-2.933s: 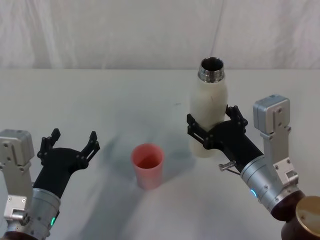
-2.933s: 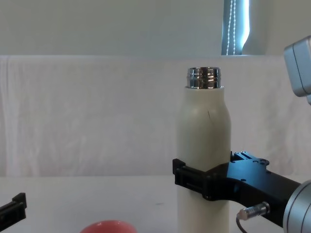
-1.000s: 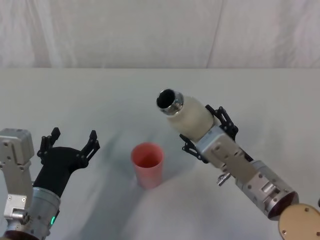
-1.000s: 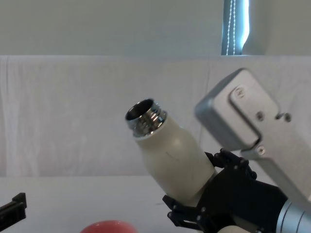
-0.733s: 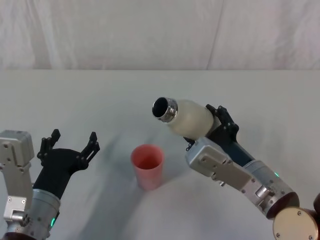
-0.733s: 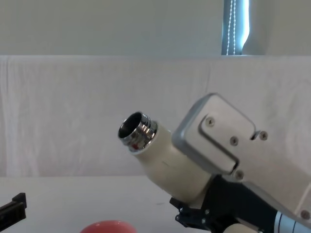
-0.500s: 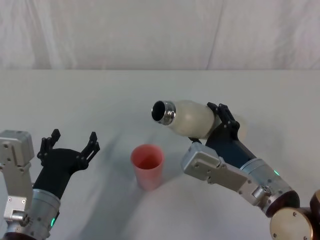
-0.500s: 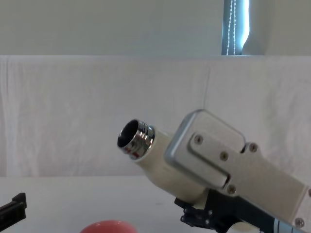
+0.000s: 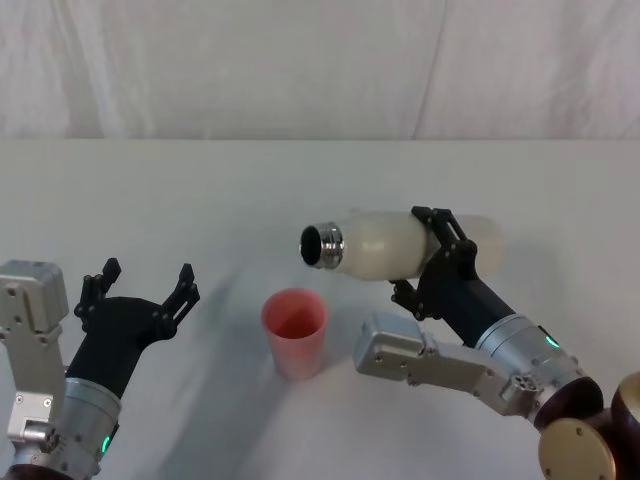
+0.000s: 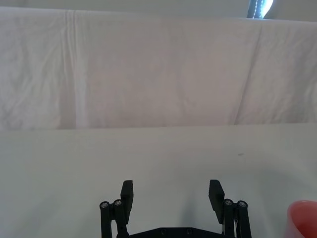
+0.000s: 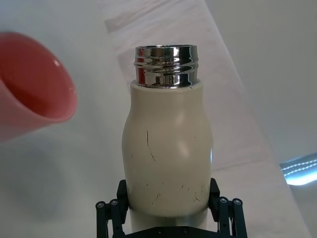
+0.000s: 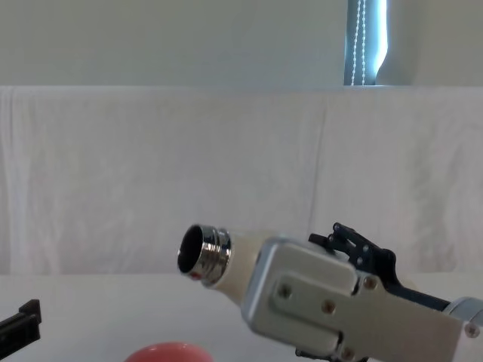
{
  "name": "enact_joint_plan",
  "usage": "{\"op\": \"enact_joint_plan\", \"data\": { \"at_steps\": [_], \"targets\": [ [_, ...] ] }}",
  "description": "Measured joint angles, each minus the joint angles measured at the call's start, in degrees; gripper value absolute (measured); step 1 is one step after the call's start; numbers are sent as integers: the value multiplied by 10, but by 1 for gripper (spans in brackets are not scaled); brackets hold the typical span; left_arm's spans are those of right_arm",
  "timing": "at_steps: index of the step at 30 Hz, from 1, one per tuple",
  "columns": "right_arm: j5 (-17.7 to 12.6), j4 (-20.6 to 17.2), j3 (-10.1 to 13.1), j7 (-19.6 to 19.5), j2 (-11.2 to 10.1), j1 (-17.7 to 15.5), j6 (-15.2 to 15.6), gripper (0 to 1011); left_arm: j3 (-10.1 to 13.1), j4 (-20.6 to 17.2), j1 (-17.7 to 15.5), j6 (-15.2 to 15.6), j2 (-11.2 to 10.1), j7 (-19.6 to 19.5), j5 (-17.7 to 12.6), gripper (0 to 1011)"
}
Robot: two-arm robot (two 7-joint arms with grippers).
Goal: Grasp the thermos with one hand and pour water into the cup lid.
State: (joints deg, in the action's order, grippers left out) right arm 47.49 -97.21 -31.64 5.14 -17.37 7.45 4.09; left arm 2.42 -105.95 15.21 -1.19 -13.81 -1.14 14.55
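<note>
One right gripper (image 9: 432,262) pinches the thermos (image 9: 400,243) nearly level beside the cup lid (image 9: 295,331); left gripper (image 9: 140,290) fingers spread.

- No text, label, brand, number or sign can be read in any view.
</note>
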Motion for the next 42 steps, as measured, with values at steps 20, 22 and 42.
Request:
{"op": "enact_joint_plan", "data": {
  "at_steps": [20, 22, 42],
  "targets": [
    [73, 22, -25, -9, -18, 22, 13, 958, 0, 0, 0, 0, 0, 0, 0, 1001],
    [79, 22, -27, -10, -19, 23, 15, 958, 0, 0, 0, 0, 0, 0, 0, 1001],
    [125, 23, -41, -29, -33, 32, 21, 958, 0, 0, 0, 0, 0, 0, 0, 1001]
  ]
}}
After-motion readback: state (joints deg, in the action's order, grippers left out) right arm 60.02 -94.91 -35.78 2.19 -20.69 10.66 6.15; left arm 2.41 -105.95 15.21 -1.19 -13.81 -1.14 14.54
